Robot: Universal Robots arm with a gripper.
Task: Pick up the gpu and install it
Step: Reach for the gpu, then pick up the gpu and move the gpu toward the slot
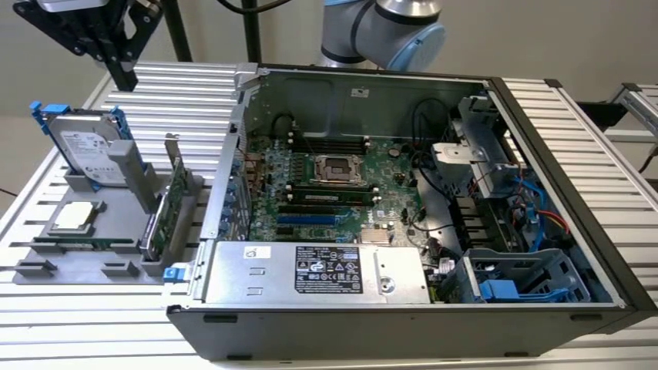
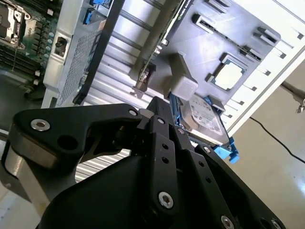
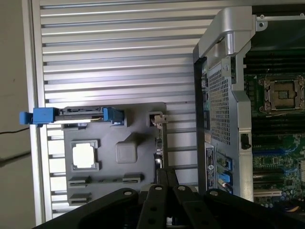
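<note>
The gpu [image 1: 175, 202] stands on edge in a grey holder [image 1: 98, 231] on the table, at the exterior view's left, beside the open computer case [image 1: 411, 193]. Its green board faces the case and its silver bracket points up. My gripper [image 1: 125, 80] hangs high above the far corner of the table, behind the holder, well clear of the gpu, with its fingers shut on nothing. In the first wrist view the gpu [image 3: 158, 145] appears edge-on just past the gripper [image 3: 167, 172]. In the second wrist view the gpu [image 2: 159, 33] lies beyond the gripper [image 2: 159, 109].
A silver hard drive [image 1: 88, 150] in a blue frame stands upright in the same holder, with a square processor chip [image 1: 77, 218] lying flat in front of it. Inside the case are the motherboard [image 1: 329, 185], a power supply [image 1: 319, 274] and cables at the exterior view's right.
</note>
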